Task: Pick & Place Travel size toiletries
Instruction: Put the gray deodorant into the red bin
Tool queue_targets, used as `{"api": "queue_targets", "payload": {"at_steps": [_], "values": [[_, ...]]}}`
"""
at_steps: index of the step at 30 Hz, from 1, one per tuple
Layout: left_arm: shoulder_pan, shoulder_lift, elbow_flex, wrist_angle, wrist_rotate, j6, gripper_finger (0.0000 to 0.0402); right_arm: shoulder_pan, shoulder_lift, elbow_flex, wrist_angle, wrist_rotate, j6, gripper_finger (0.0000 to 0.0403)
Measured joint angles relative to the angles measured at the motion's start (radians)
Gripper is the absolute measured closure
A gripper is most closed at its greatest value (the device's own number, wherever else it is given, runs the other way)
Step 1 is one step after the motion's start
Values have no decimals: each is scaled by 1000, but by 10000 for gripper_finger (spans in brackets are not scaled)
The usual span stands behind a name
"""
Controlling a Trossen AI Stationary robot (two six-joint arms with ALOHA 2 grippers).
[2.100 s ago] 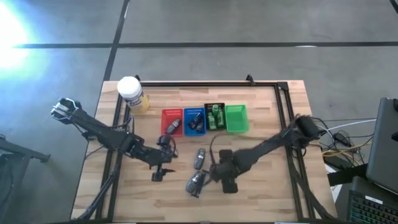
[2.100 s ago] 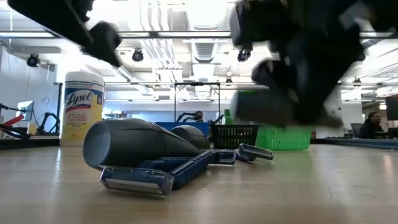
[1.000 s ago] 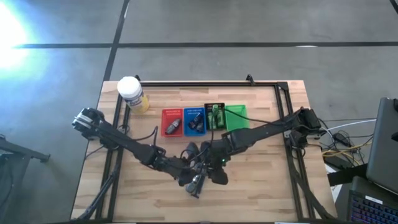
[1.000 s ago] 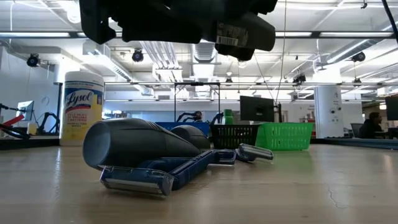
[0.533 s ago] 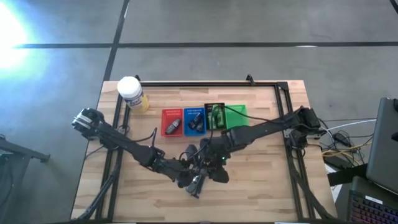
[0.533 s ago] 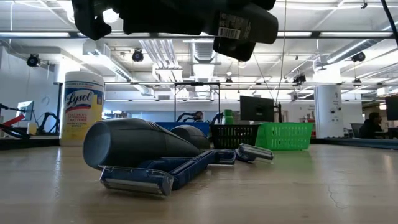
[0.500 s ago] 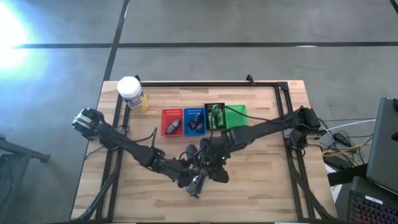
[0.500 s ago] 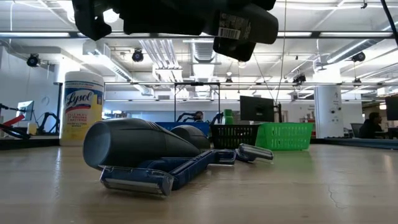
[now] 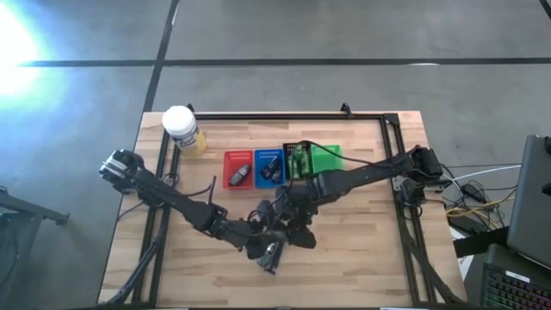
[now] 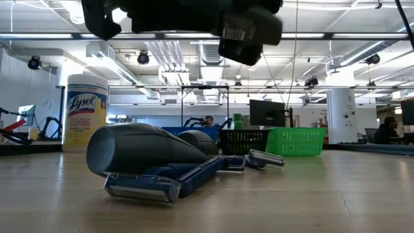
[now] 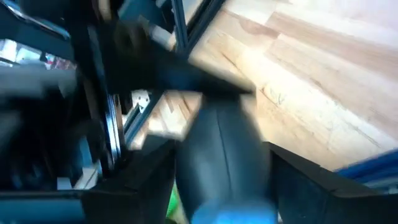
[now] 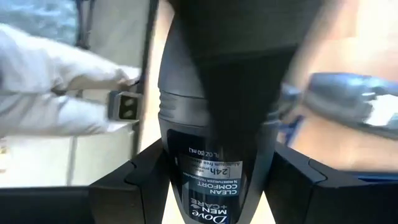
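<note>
Two dark grey oblong deodorants lie on their sides on the wood, the nearer one (image 10: 142, 152) and one behind it (image 10: 200, 142), with a blue razor (image 10: 168, 181) in front and a second razor (image 10: 262, 158) farther back. My left gripper (image 9: 263, 245) is around the deodorant that my right gripper holds in the air, a finger (image 11: 143, 174) on either side. My right gripper (image 9: 293, 229) is closed on a labelled deodorant (image 12: 214, 143), which shows between its fingers (image 12: 140, 183). In the low view both grippers hang above the items on the wood, apart from them.
Red (image 9: 238, 170), blue (image 9: 269, 168), black (image 9: 297, 161) and green (image 9: 327, 159) trays stand in a row toward the far edge, some holding small items. A white-capped yellow jar (image 9: 181, 127) stands at the far left corner. Bare wood lies near the right edge.
My right gripper has edged a little toward the far edge above the deodorants, and it shows slightly blurred in the low view. The deodorants and razors lie where they were.
</note>
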Motion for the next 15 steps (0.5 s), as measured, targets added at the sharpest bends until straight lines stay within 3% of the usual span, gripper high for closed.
{"api": "queue_targets", "payload": {"at_steps": [8,15], "values": [[0,-3,0,-1,0,-5,146,-9,0,-10,-3,15,0,197],[2,-3,-4,-4,-1,-7,170,-12,0,-11,1,2,3,198]]}}
